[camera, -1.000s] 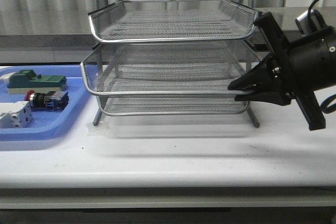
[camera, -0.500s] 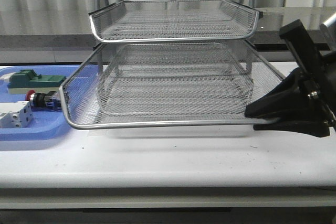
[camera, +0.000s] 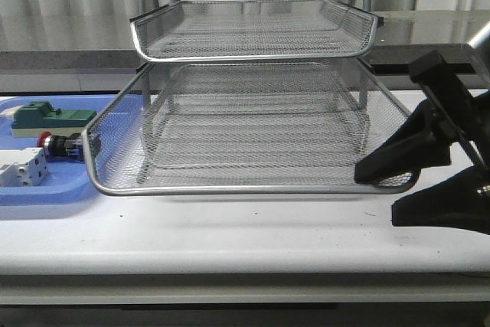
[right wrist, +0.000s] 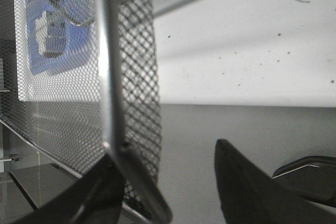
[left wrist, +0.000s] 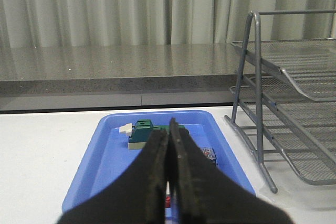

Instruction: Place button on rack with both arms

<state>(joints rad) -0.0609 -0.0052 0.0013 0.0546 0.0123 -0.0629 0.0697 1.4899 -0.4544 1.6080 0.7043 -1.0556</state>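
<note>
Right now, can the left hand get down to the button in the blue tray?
Probably yes. The left hand is shut and roughly level, with the blue tray ahead of it and below, and nothing sits between it and the button. The pulled-out rack tier stops beside the tray, not over it. It must open first.

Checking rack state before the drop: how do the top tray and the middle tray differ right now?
The top tray sits back, seated in the rack frame; the middle tray is drawn out toward the camera, its front rim well ahead of the top's. Nothing touches the top tray; the right gripper, jaws open, sits at the middle tray's front right corner. The middle tray partly screens the button; the top tray does not. Both are silver mesh and empty.
</note>
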